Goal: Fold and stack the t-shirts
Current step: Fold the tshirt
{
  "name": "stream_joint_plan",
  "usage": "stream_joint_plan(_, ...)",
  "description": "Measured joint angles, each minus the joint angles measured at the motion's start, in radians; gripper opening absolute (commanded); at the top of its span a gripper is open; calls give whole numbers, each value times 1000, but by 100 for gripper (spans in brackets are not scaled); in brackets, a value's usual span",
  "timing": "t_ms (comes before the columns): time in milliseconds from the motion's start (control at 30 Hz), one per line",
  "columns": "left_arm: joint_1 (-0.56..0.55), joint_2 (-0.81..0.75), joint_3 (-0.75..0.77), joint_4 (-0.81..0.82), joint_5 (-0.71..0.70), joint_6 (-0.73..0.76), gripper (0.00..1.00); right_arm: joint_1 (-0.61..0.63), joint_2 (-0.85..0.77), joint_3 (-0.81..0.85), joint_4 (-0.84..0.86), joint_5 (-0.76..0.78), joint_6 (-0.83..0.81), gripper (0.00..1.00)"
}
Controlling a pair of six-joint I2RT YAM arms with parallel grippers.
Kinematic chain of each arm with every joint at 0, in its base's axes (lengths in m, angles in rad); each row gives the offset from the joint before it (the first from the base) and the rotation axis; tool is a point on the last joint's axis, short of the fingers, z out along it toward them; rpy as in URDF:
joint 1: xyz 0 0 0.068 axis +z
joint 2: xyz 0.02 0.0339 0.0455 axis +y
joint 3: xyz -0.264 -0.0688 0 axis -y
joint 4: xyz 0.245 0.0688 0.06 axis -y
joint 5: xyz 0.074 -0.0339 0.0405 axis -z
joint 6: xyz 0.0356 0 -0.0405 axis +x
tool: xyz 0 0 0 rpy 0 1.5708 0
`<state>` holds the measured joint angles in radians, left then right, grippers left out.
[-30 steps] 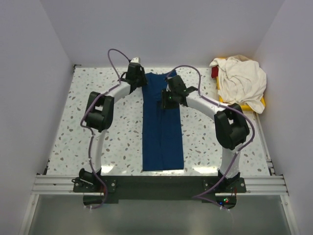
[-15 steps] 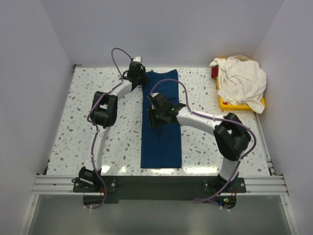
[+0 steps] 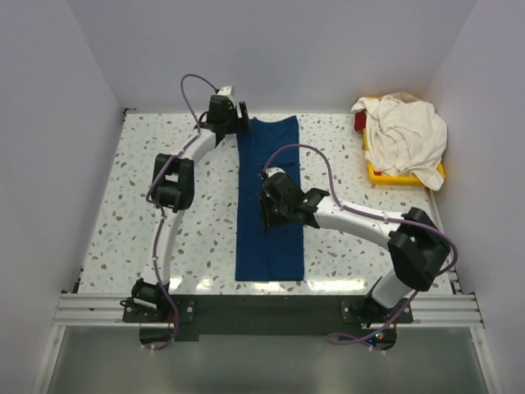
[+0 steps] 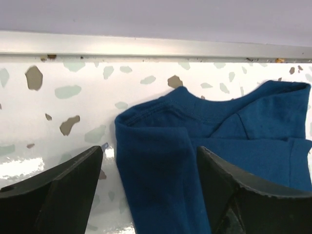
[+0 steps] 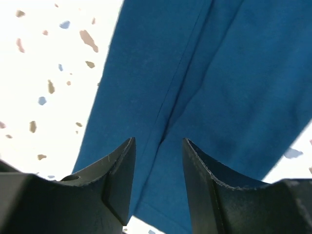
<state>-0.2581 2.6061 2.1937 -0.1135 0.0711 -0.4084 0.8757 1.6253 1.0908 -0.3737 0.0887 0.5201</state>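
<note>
ITEM navy t-shirt (image 3: 269, 201): long folded strip, middle of surface (image 3: 115, 230), collar end far | left fingers (image 4: 68, 190): wide apart, empty, astride the far-left collar corner | right fingers (image 5: 114, 180): part-open, empty, above the mid-strip seam | cream t-shirt (image 3: 404, 135): heaped on yellow tray (image 3: 385, 174) | HANDLING: cross-fold likely next; pinch every layer, keep edges aligned.

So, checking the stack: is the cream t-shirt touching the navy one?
Apart. Top view: cream t-shirt heaped on the yellow tray, bare table between it and the navy t-shirt.
</note>
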Motion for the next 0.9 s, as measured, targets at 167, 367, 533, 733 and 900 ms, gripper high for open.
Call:
stream_joint_plan(167, 14, -37, 11, 16, 44, 12, 88, -14, -134, -46, -10, 22, 21, 48)
stream_joint_plan(367, 14, -389, -309, 84, 64, -5, 82, -56, -276, -185, -37, 26, 66, 49)
stream_joint_plan(533, 11, -810, -704, 182, 63, -93, 70, -77, -441, -278, -74, 24, 108, 49)
stream_joint_plan(733, -88, -1173, -1115, 140, -46, -188, 57, -87, -610, -364, -113, 21, 147, 49)
stream_joint_plan(900, -189, -1396, -1427, -13, -97, -249, 54, -96, -649, -419, -137, -14, 161, 48)
